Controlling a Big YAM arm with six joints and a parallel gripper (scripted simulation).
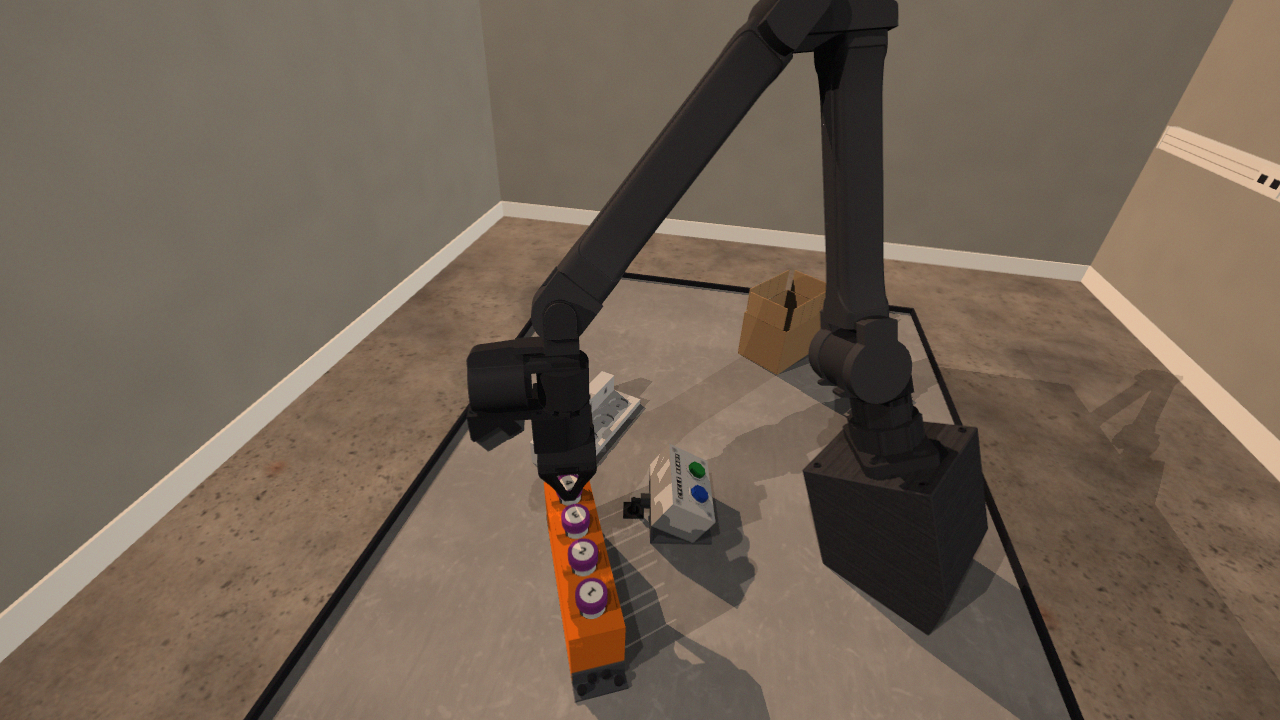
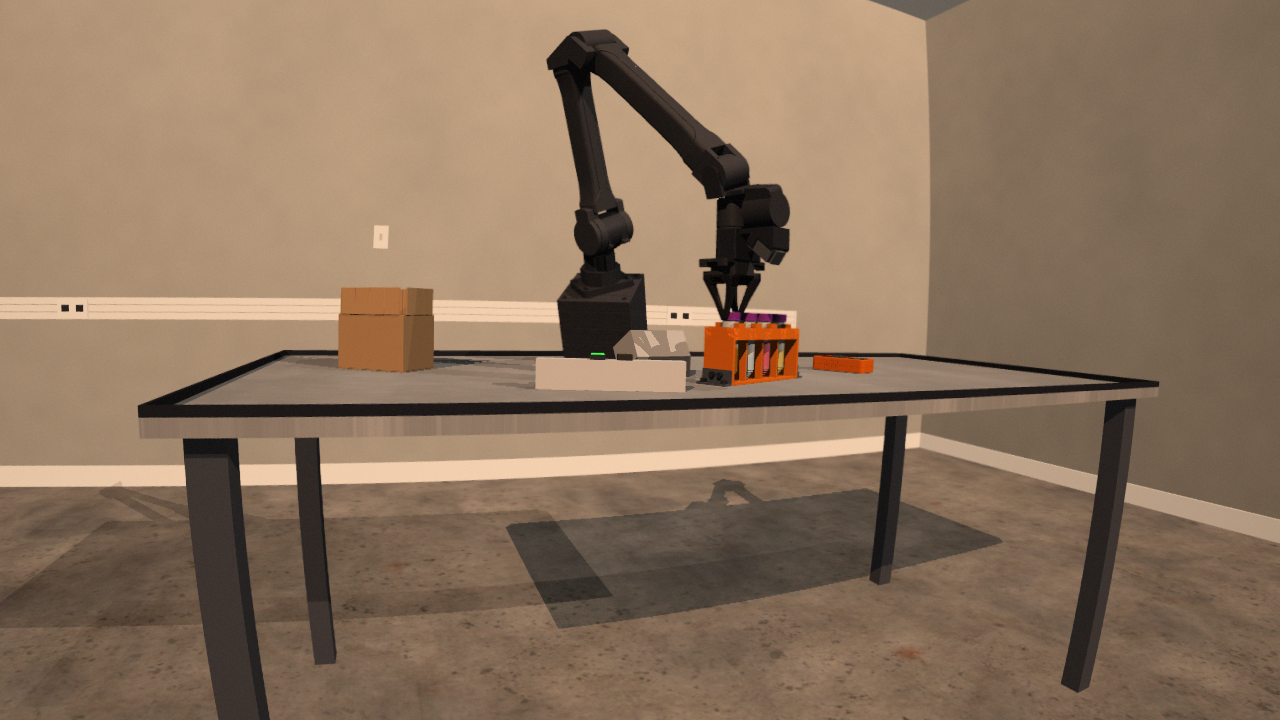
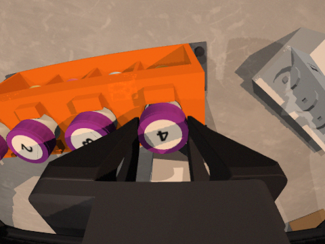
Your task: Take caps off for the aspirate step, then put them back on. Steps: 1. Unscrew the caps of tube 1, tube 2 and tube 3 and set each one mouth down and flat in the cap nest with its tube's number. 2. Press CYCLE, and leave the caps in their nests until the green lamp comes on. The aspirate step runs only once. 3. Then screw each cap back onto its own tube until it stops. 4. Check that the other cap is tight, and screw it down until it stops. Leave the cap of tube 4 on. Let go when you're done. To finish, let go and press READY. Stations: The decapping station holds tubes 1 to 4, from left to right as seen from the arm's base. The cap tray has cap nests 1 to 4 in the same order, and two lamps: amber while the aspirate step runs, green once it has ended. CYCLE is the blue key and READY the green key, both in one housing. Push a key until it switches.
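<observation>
My gripper (image 1: 568, 491) (image 2: 735, 315) (image 3: 162, 124) points down, shut on the purple cap of tube 4 (image 3: 162, 135), with a finger on each side. The cap sits on its tube in the orange decapping station (image 1: 597, 646) (image 2: 721, 347) (image 3: 118, 89). Cap 1 (image 1: 590, 595), cap 2 (image 1: 583, 554) (image 3: 28, 147) and cap 3 (image 1: 575, 516) (image 3: 82, 135) sit on their tubes. The nests visible in the grey cap tray (image 1: 624, 419) (image 2: 610, 376) (image 3: 269, 91) hold no caps. Its green lamp (image 2: 597, 355) is lit. The housing (image 1: 666, 505) carries the green READY key (image 1: 697, 469) and blue CYCLE key (image 1: 699, 493).
An open cardboard box (image 1: 771, 336) (image 2: 384, 340) stands near the arm's base. A low orange block (image 2: 843, 364) lies beyond the station in the exterior view. A raised black edge (image 2: 537, 403) runs around the table. The housing stands between the station and the arm's base.
</observation>
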